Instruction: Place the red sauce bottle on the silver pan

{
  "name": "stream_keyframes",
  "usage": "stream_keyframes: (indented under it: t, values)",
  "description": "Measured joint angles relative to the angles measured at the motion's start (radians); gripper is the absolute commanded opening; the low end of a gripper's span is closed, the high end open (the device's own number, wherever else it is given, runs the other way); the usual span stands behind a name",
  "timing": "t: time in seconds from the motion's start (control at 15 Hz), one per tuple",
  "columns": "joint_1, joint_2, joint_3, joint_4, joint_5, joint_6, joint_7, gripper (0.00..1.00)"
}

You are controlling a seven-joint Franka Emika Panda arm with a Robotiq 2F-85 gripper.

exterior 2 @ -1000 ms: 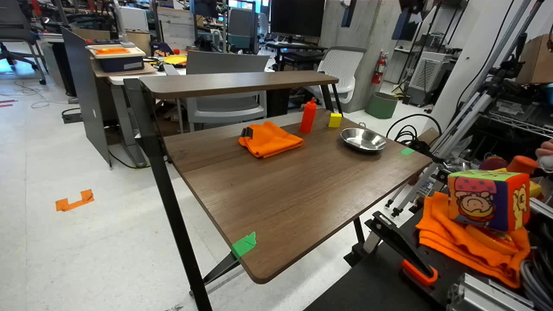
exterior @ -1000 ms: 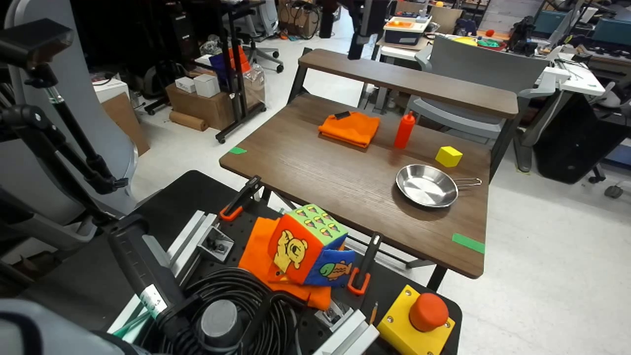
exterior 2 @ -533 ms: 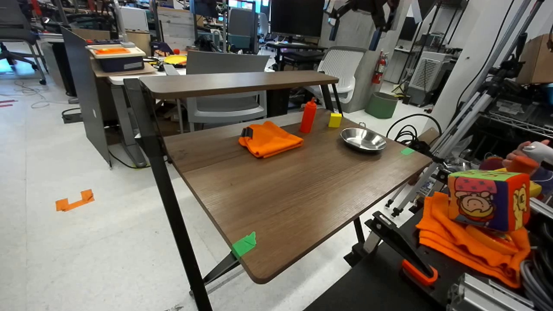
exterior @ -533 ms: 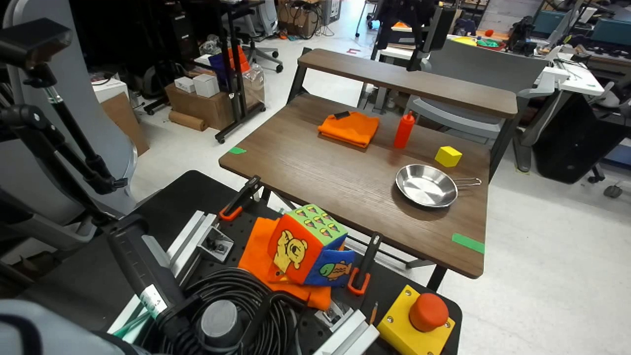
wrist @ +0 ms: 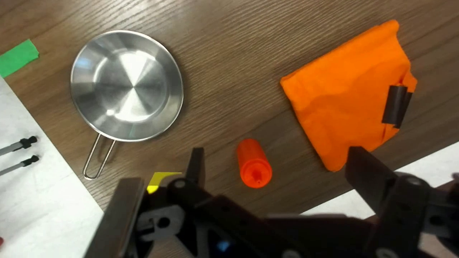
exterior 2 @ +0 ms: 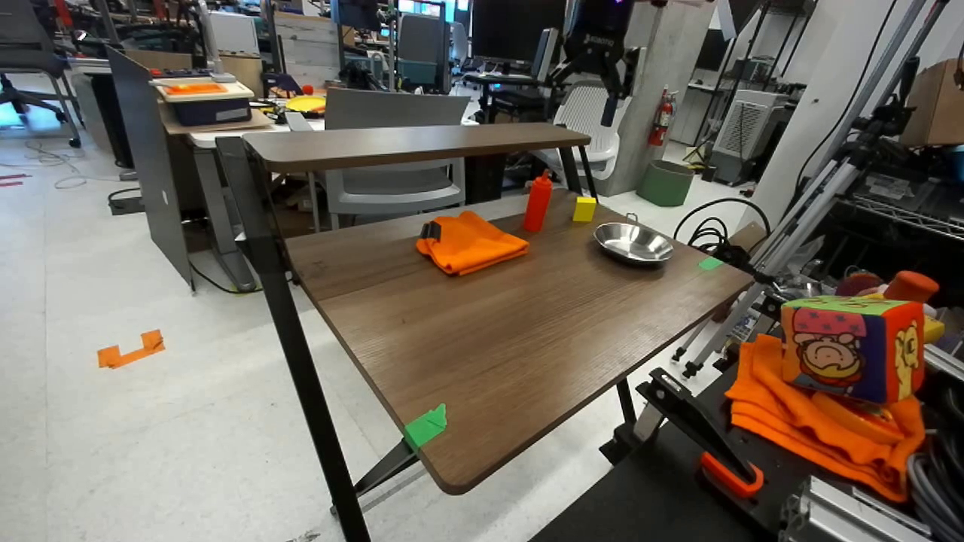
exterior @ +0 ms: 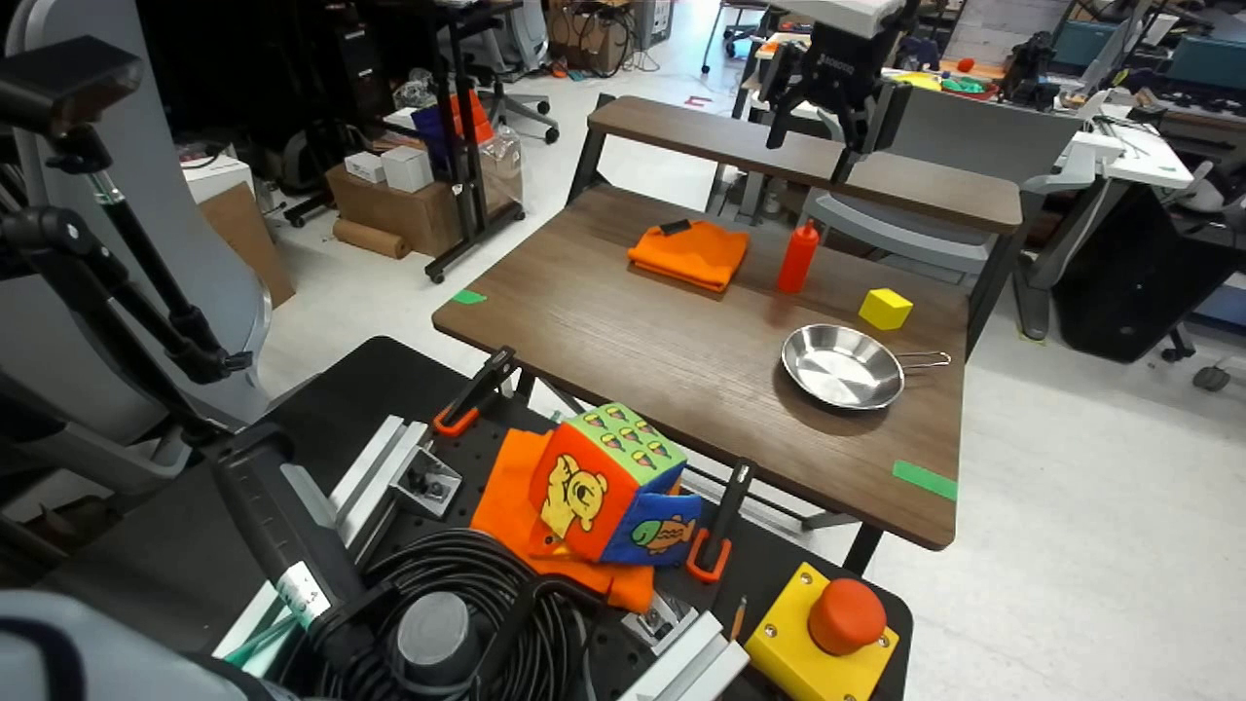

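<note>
Nothing placed yet: pincer (wrist: pixel 276 161) spread wide, holding nothing, well above the surface (wrist: pixel 229 89); red sauce bottle (wrist: pixel 252 157) upright there, apart from the silver pan (wrist: pixel 127 86); grasp, lift, carry, set-down all left.

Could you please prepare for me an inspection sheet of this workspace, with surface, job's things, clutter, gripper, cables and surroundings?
Surface: brown wood-look desk, green tape near two corners.
Job's things: red sauce bottle upright on the desk, apart from the silver pan.
Clutter: folded orange cloth and yellow cube on the desk.
Gripper: Robotiq gripper open, raised above the desk, holding nothing.
Cables: coiled black cable on the black platform.
Surroundings: red push button on yellow box, picture cube, gray chair, fire extinguisher.
</note>
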Motion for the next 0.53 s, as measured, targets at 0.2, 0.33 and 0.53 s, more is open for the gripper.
stream_keyframes:
  t: [0.2, 0.33, 0.53]
  values:
    - [0.014, 0.094, 0.0, 0.085, -0.042, -0.002, -0.019, 1.0]
    - [0.023, 0.156, -0.003, 0.137, -0.075, -0.002, -0.019, 1.0]
    - [0.032, 0.243, -0.013, 0.214, -0.103, -0.012, -0.019, 1.0]
